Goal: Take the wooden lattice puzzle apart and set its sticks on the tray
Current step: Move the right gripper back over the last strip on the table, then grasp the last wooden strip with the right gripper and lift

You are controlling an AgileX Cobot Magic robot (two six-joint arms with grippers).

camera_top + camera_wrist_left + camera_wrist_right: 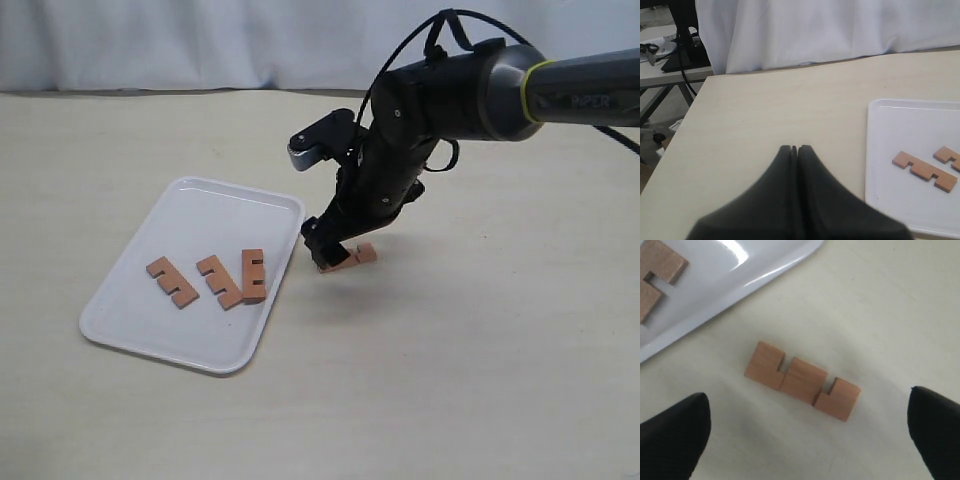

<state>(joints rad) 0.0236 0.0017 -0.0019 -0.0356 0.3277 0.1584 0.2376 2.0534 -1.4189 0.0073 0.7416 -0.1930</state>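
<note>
The wooden lattice puzzle as an interlocked grid is not in view; only separate sticks show. Three reddish-brown notched sticks (172, 281) (220, 281) (254, 275) lie flat on the white tray (200, 195). One more stick (352, 257) (802, 380) lies on the table just right of the tray's rim. My right gripper (335, 250) (807, 392) hangs over this stick, open wide, one finger on either side, touching nothing. My left gripper (797, 148) is shut on nothing, above bare table beside the tray (880, 150), where two sticks (924, 171) (950, 156) show.
A white curtain (200, 40) closes off the back of the table. In the left wrist view the table's edge (685, 125) drops off to a floor with a dark stand and cables (680, 50).
</note>
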